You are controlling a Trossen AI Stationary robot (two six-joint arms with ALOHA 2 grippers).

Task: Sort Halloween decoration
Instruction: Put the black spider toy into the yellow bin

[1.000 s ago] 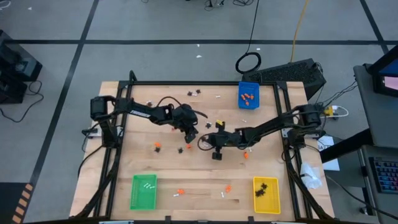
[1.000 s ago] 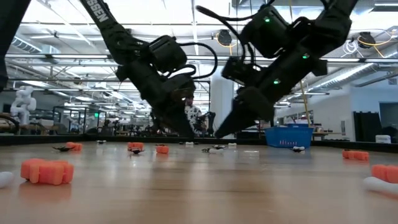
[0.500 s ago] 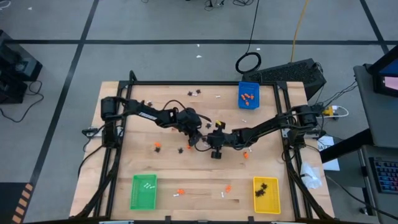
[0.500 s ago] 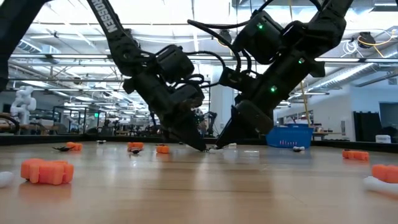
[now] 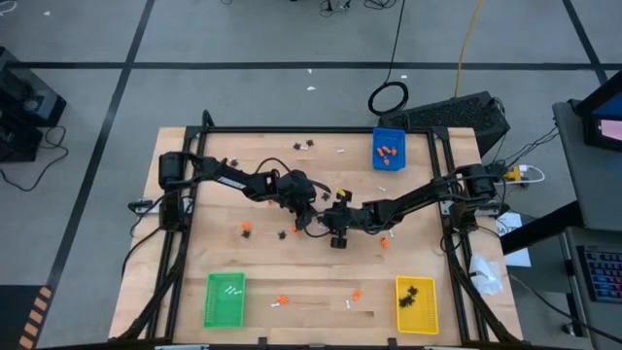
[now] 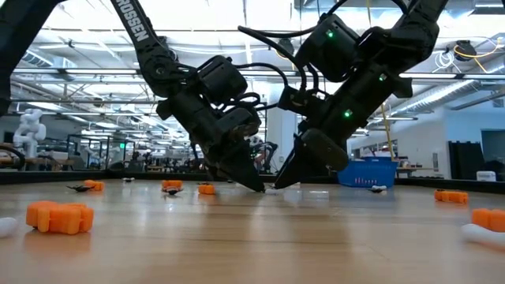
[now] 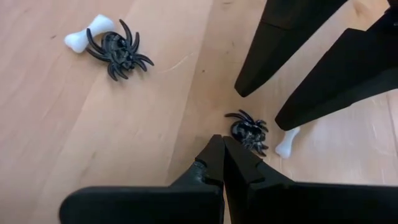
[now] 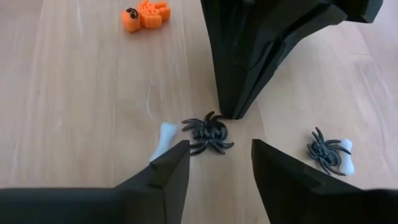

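Note:
A black spider (image 8: 208, 134) lies on the wooden table beside a white bone (image 8: 163, 140), near the table's middle. My right gripper (image 8: 217, 155) is open, its fingers just short of the spider, one on each side. My left gripper (image 7: 221, 152) is shut, and its tip comes down right beside the same spider (image 7: 249, 132) from the opposite side. In the high view the two grippers (image 5: 309, 218) (image 5: 323, 222) meet tip to tip. A second spider (image 7: 118, 48) lies on top of another bone (image 7: 84, 37) close by. My left gripper's shut fingertips (image 8: 231, 112) stand at the spider's edge, slanting down from the table's left. Whether they touch the spider or only the table, I cannot tell.
A blue tray (image 5: 389, 149) holding orange pieces stands at the far right, a green tray (image 5: 224, 298) at the near left, a yellow tray (image 5: 416, 304) with spiders at the near right. Orange pumpkins (image 5: 247, 228) (image 6: 59, 217), bones and spiders lie scattered over the table.
My left gripper has sunk and gone toward the table's right, down to the tabletop right in front of my right gripper's fingertips. It has stayed shut.

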